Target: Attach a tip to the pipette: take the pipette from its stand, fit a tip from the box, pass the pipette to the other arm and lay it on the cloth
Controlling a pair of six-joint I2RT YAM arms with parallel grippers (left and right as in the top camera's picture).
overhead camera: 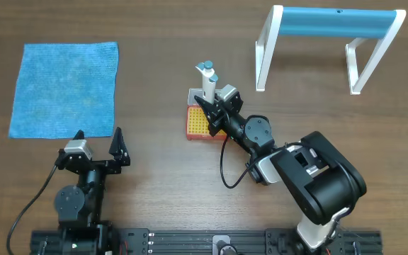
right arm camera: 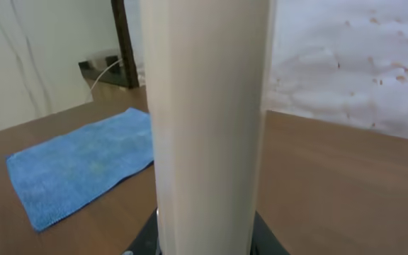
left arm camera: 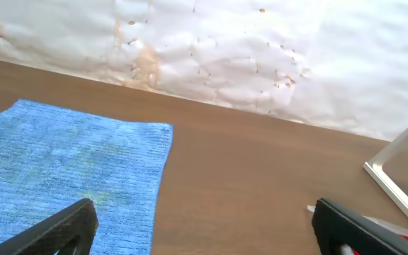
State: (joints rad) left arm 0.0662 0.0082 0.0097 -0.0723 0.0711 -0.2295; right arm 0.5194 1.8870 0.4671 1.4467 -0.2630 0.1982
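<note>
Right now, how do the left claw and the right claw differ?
The left claw is open and empty; the right claw is shut on the pipette, which stands upright. The left claw sits near a corner of the cloth; the right claw is at the tip box. Both are black and two-fingered.

Brown wood-grain surface (overhead camera: 161, 177): 1 continuous top. A white crinkled wall covering (left arm camera: 261, 57) runs along its far edge, marked with brown stains and specks. 1 dark upright post (right arm camera: 125, 42) stands past the surface's corner, a pale wall (right arm camera: 41, 64) beside it.
</note>
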